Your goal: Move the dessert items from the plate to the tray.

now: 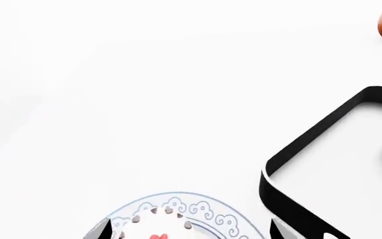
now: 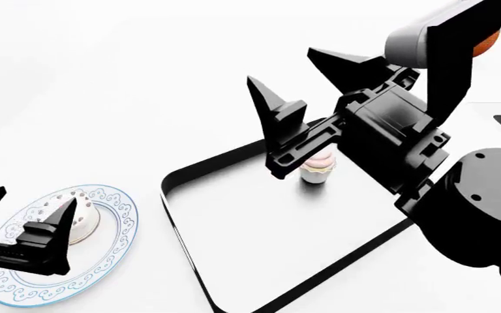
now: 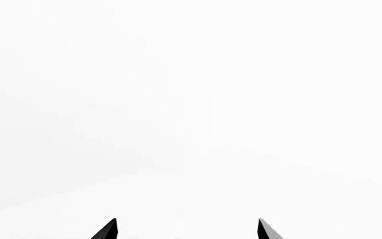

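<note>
Black right claw [image 2: 307, 91] hangs open above tray [image 2: 181, 215] on white tabletop [image 2: 102, 85].

Both grippers were matte black with angular, blocky housings. The right gripper [image 2: 307, 85] had two long fingers tapering to sharp points. Its arm had a black cylindrical link and a rounded black joint with small pale dots. The left gripper [image 2: 29, 205] looked alike.

Bright, even, shadowless render; whites blown out, edges sharp, no blur.
</note>
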Robot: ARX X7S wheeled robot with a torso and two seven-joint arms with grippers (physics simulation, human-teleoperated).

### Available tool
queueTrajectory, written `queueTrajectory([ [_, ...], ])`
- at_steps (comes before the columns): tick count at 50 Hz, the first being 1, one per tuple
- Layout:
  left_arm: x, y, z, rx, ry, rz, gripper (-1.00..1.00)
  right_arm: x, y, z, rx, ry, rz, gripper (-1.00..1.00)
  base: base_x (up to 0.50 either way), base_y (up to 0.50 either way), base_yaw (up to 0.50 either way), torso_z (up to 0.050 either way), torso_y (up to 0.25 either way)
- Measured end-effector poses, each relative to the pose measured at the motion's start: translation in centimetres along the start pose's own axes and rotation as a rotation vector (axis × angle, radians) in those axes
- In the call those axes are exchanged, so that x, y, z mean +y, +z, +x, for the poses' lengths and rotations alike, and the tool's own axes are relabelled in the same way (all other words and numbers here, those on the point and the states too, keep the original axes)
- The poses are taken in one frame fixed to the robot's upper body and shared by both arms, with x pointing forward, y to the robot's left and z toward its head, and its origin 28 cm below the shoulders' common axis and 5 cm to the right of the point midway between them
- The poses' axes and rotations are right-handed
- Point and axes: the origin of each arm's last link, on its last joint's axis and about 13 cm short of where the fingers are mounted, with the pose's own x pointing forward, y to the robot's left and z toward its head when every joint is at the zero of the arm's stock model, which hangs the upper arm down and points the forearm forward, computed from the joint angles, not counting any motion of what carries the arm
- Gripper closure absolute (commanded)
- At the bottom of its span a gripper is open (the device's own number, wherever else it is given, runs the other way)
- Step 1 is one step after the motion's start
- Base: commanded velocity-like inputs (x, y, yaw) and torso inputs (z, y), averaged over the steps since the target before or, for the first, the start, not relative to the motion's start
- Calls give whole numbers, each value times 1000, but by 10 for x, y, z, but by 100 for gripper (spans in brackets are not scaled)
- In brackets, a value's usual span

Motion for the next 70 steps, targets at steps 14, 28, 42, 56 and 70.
queueTrajectory([
  [14, -3, -8, 12, 39, -17, -2, -100, -1, -2, -1, 8, -5, 3, -100, 0, 0, 0, 0, 0],
  [28, -3, -8, 12, 46, -12, 3, -100, -1, -4, -1, 18, -2, 4, -100, 0, 0, 0, 0, 0],
  [42, 0, -11, 8, 44, 14, 3, -100, 0, -6, 0, 28, 4, 5, -100, 0, 0, 0, 0, 0],
  [56, 2, -29, 19, 82, 33, -11, -100, 0, -7, 0, 33, 7, 11, -100, 0, 0, 0, 0, 0],
  [70, 3, -35, 22, 95, 44, -11, -100, 1, -10, -1, 39, 9, 18, -100, 0, 0, 0, 0, 0],
])
